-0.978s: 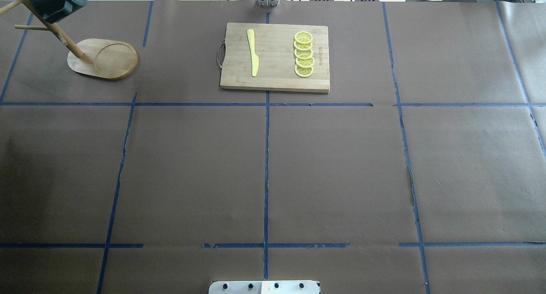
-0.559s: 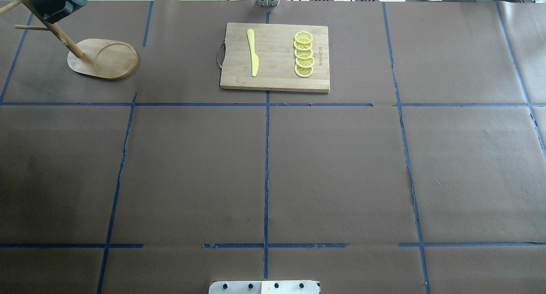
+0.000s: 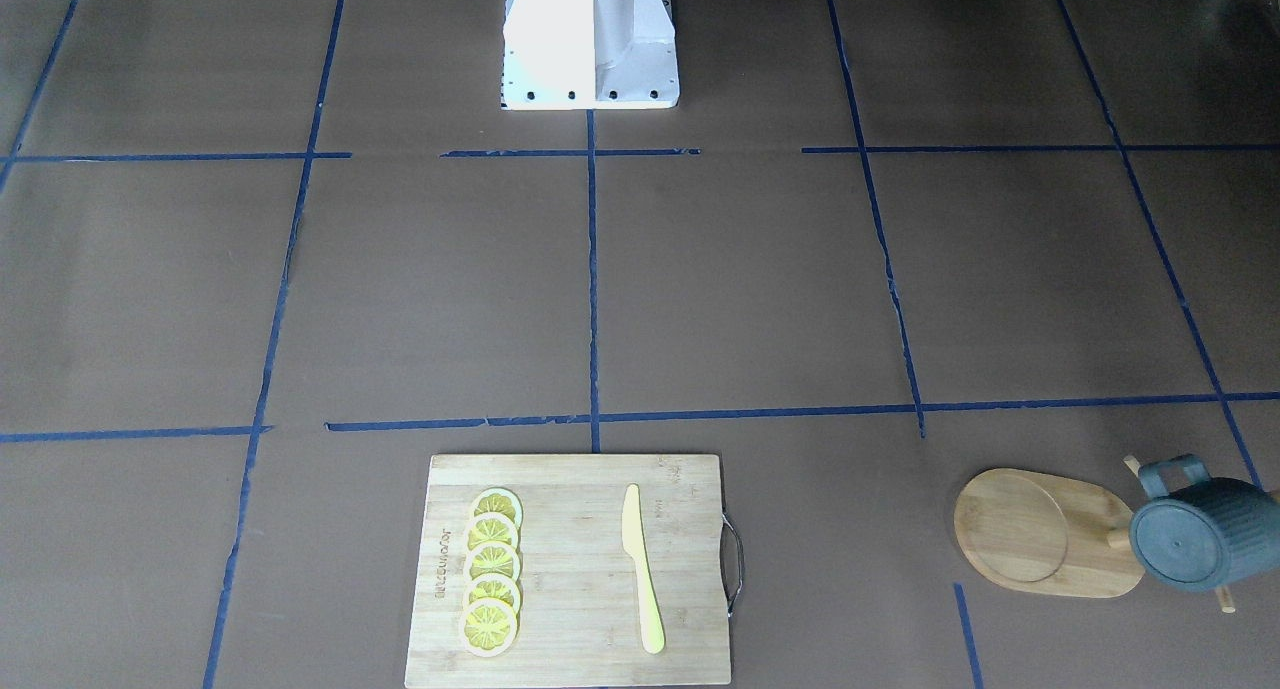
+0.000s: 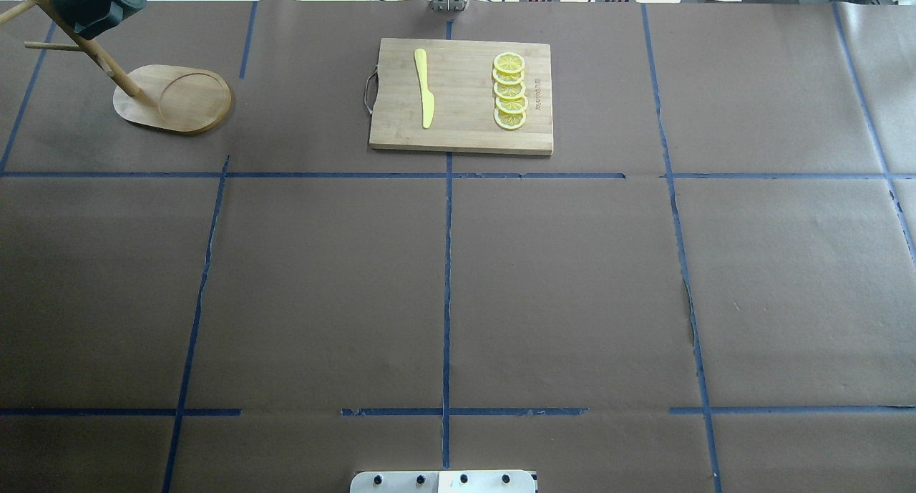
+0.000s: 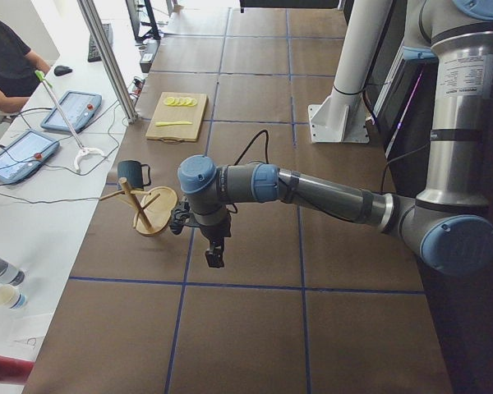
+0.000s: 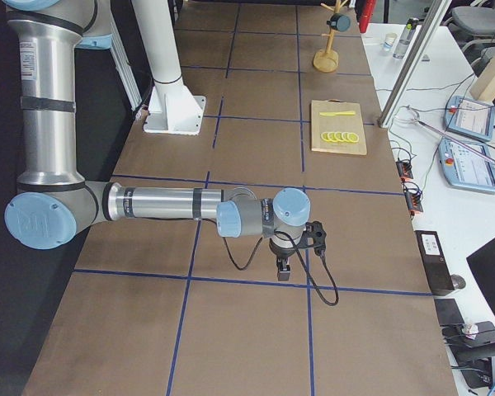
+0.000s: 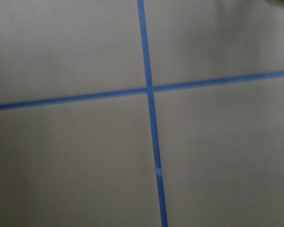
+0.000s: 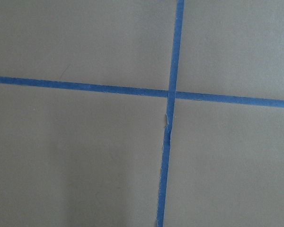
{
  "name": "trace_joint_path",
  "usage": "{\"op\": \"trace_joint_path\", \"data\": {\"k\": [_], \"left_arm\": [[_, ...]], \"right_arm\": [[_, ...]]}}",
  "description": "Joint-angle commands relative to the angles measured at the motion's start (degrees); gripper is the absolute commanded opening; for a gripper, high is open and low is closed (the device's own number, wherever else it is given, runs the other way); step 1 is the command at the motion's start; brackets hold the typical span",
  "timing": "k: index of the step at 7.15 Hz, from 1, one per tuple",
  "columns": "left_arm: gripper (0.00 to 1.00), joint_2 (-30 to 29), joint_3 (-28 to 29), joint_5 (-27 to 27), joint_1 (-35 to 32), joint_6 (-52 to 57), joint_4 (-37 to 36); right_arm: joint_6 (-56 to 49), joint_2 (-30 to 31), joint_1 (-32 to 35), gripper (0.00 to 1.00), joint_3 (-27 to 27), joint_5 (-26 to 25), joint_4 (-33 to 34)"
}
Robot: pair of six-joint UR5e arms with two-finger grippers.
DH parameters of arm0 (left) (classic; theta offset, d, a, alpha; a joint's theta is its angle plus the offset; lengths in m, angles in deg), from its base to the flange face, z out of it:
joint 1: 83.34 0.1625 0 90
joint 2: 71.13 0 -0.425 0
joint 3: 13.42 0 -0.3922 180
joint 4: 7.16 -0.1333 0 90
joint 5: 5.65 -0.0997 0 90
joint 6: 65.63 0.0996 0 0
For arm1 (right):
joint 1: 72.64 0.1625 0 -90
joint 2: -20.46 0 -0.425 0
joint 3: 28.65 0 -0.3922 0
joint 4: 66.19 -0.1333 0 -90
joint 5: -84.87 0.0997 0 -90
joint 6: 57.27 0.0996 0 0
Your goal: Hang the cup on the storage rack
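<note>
The dark blue-grey ribbed cup [image 4: 96, 3] hangs by its handle on a peg of the light wooden storage rack [image 4: 182, 99] at the table's far left corner. It shows bottom-on in the front-facing view [image 3: 1195, 544], beside the rack's oval base [image 3: 1040, 534]. No gripper touches it. My left gripper [image 5: 215, 254] shows only in the exterior left view, pointing down over the table, a short way from the rack [image 5: 152, 213]. My right gripper [image 6: 284, 268] shows only in the exterior right view, far from the rack [image 6: 326, 59]. I cannot tell whether either is open or shut.
A bamboo cutting board [image 4: 461, 96] with a yellow knife [image 4: 424, 89] and several lemon slices [image 4: 509, 91] lies at the far middle. The robot's white base [image 3: 590, 39] stands at the near edge. Both wrist views show only brown table and blue tape.
</note>
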State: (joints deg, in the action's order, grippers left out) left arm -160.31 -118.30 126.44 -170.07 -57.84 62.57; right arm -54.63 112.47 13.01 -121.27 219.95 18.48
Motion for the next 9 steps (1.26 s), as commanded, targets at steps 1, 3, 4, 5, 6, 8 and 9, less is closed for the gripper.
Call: {"op": "trace_joint_path", "data": {"k": [1, 3, 4, 5, 6, 8, 9], "left_arm": [[1.0, 0.68, 0.29, 2.12, -0.11, 0.31, -0.39], [1.0, 0.77, 0.64, 4.73, -0.11, 0.21, 0.59], [1.0, 1.29, 1.95, 4.93, -0.11, 0.21, 1.03], [1.0, 1.38, 2.14, 4.76, -0.11, 0.13, 1.03], [1.0, 0.77, 3.36, 4.85, -0.11, 0.12, 1.12], [1.0, -0.46, 6.08, 4.85, -0.02, 0.04, 2.6], [1.0, -0.38, 7.06, 4.85, -0.11, -0.05, 4.35]], "right_arm": [[-0.18, 0.54, 1.18, 1.0, -1.06, 0.96, 0.05], [-2.27, 0.1, -0.13, 1.0, -0.72, 0.45, 1.11], [-3.59, -0.16, -0.22, 1.0, -0.54, 0.36, 2.06], [-3.6, -0.16, -0.22, 1.0, -0.63, 0.36, 2.16], [-3.6, -0.33, -0.22, 1.0, -0.46, 0.36, 2.16], [-3.6, 0.27, -0.13, 1.0, -0.63, 0.71, 3.39], [-3.6, 0.28, -0.13, 1.0, -0.63, 0.62, 3.39]]}}
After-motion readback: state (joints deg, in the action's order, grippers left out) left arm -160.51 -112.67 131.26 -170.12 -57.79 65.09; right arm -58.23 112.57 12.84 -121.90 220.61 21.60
